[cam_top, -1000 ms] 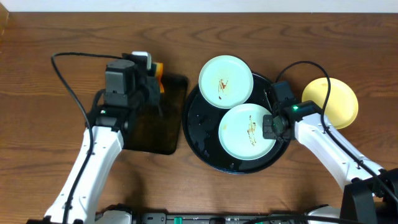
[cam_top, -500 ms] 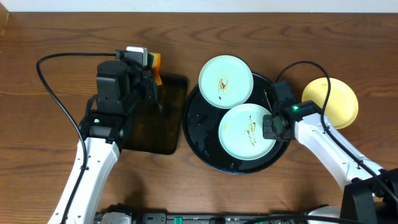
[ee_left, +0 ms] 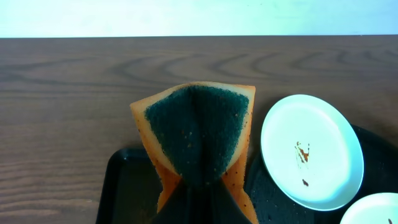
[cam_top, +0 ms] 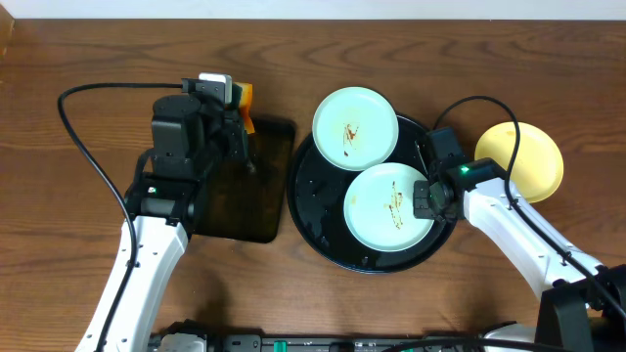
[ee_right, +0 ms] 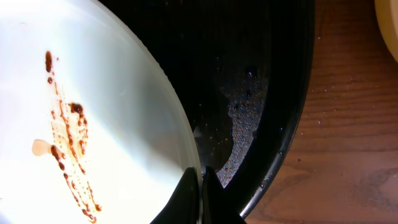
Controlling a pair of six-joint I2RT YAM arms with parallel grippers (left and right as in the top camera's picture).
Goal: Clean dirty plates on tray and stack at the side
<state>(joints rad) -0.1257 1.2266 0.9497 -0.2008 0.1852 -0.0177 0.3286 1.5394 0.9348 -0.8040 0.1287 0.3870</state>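
Note:
The round black tray (cam_top: 315,210) holds two mint-green plates with brown smears: one at its far rim (cam_top: 354,128), also in the left wrist view (ee_left: 311,151), and one nearer (cam_top: 389,206). My right gripper (cam_top: 426,198) is shut on the right rim of the near plate (ee_right: 81,124), its fingertips (ee_right: 201,180) pinching the edge. The pale yellow plate (cam_top: 520,159) lies on the wood right of the tray. My left gripper (cam_top: 238,115) is shut on an orange sponge with a dark green pad (ee_left: 196,134), held above the rectangular tray.
A smaller rectangular black tray (cam_top: 240,200) lies left of the round tray, under my left arm; its corner shows in the left wrist view (ee_left: 121,186). Brown wood tabletop (cam_top: 78,225) surrounds both trays. Cables arc from both arms.
My left arm lifted and shifted slightly left and back with the sponge between one second ago and half a second ago, then held still. The right arm and plates have not moved.

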